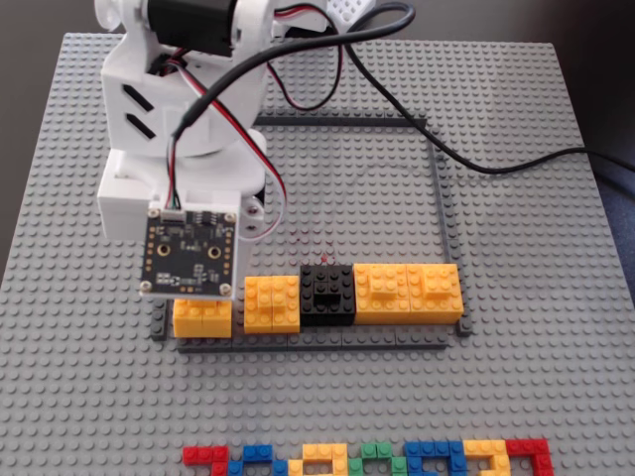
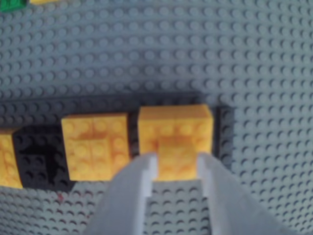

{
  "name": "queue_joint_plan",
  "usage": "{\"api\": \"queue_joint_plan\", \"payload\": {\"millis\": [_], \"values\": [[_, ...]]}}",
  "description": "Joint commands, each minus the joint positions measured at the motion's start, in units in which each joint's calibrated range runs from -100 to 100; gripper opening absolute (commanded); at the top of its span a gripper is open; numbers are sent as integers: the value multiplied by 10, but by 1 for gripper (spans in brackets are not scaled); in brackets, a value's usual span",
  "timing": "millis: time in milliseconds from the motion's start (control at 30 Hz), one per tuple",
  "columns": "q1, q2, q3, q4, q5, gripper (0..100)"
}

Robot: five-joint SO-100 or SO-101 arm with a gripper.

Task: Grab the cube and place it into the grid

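Observation:
In the wrist view the cube (image 2: 176, 129) is a square yellow-orange block with a smaller raised brick on top. My gripper (image 2: 177, 164) has one pale finger on each side of that raised brick, pressed against it. The cube stands in a corner of the grid, right by its dark strips (image 2: 98, 100). In the fixed view the cube (image 1: 202, 317) shows at the grid's lower left corner, half hidden under the wrist's circuit board (image 1: 189, 253), which also hides the fingers. The grid's top strip (image 1: 337, 121) and right strip (image 1: 440, 198) lie on the grey baseplate (image 1: 516, 377).
To the right of the cube, along the grid's bottom strip, stand a split yellow block (image 1: 272, 303), a black block (image 1: 326, 295) and a wide yellow block (image 1: 408, 293). A multicoloured brick row (image 1: 367, 458) runs along the front edge. A black cable (image 1: 476, 164) crosses the plate.

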Motion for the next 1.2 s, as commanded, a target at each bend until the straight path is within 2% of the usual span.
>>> {"api": "queue_joint_plan", "payload": {"millis": [0, 133, 967, 1167], "values": [[3, -10, -32, -7, -4, 20], [3, -9, -32, -7, -5, 25], [8, -19, -32, -4, -6, 25], [11, -20, -32, -7, -6, 22]]}}
